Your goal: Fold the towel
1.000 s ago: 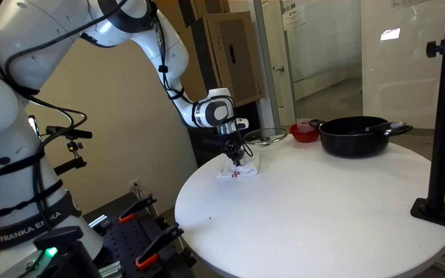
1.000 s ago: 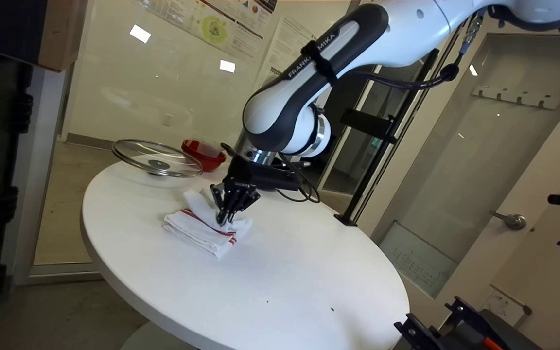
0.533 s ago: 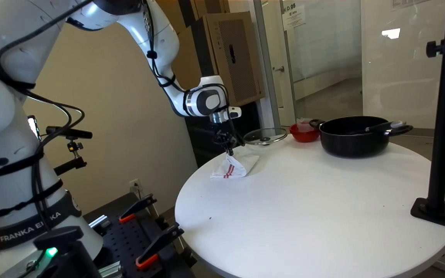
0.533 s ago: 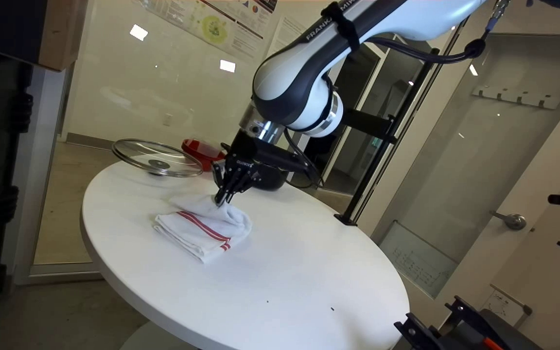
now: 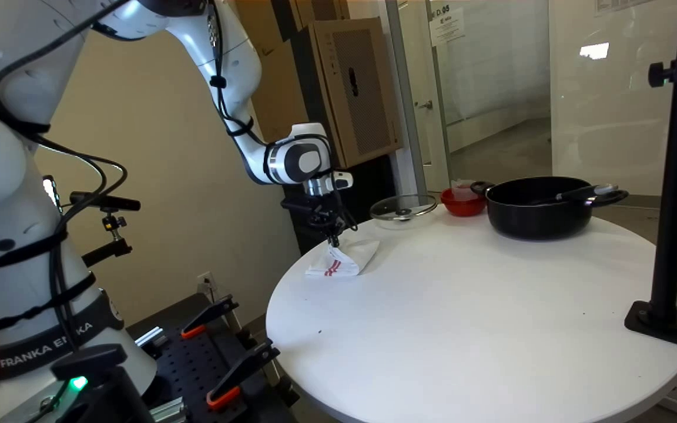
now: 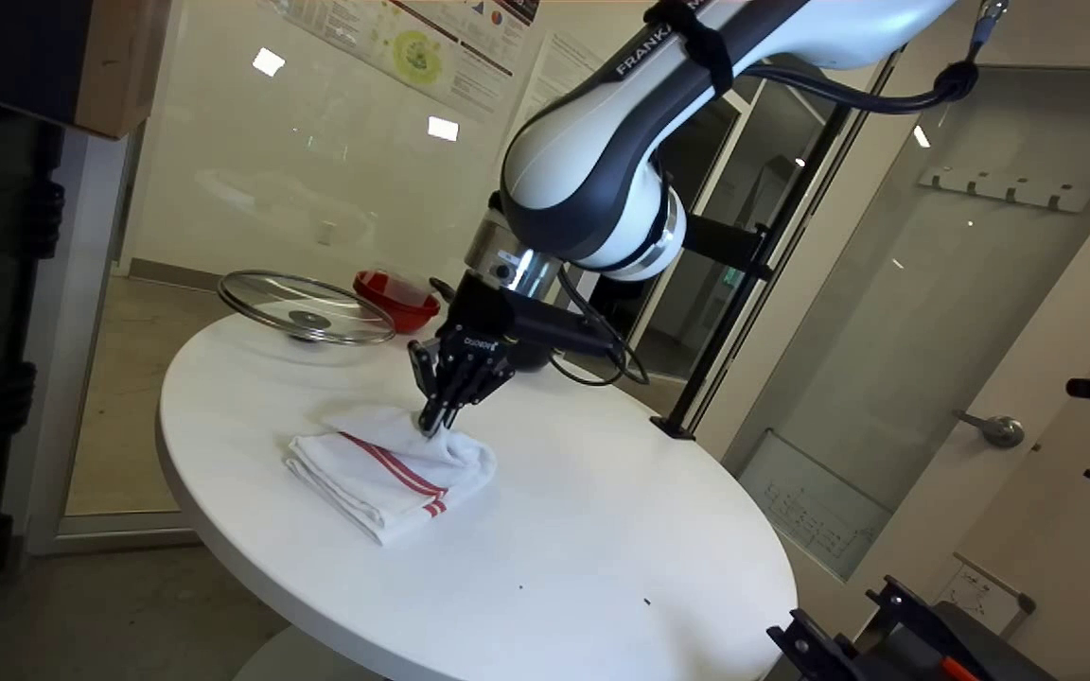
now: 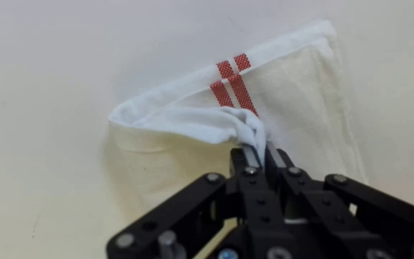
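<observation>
Surface [image 5: 462, 329]: white, round, lower right of an exterior view.
Towel [image 7: 210, 124]: on it, centre of the wrist view, partly folded.
Gripper [image 7: 261, 153]: pinching the towel's raised layer; best to sweep low, smoothing it flat before release.

Your matt black gripper [image 7: 261, 154] has shiny metal screw heads [image 7: 213, 177]. You have a white cloth towel [image 7: 297, 97], its red stripes [image 7: 242, 92] visibly woven, on a smooth, round white table [image 5: 462, 323]. At the far side you see a clear glass lid [image 6: 307, 307] rimmed in shiny metal, a red plastic-looking bowl [image 5: 462, 208] and a satin-black pot [image 5: 532, 222].
</observation>
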`<action>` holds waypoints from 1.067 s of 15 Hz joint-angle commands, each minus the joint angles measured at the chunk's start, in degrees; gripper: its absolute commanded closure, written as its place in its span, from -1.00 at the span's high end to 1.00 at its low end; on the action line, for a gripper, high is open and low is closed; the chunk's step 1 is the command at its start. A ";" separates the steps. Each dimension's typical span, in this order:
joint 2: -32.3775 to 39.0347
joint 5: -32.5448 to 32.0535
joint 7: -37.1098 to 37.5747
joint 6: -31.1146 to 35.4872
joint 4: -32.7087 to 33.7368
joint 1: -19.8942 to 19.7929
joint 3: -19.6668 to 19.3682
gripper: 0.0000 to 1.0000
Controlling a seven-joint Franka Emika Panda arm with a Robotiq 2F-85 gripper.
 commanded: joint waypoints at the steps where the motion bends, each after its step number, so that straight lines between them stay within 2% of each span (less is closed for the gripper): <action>1: -0.61 -1.33 -2.47 2.45 -4.08 1.33 0.06 -0.20; 5: -0.66 -1.36 -2.33 1.41 -5.53 2.66 -0.52 0.35; 9: -0.35 0.45 -2.36 4.85 -5.26 0.33 -0.16 0.93; 11: -0.41 3.87 -1.86 6.86 -3.76 -3.36 1.12 1.00; 16: -1.70 9.75 -0.31 5.16 3.94 -10.61 -0.55 1.00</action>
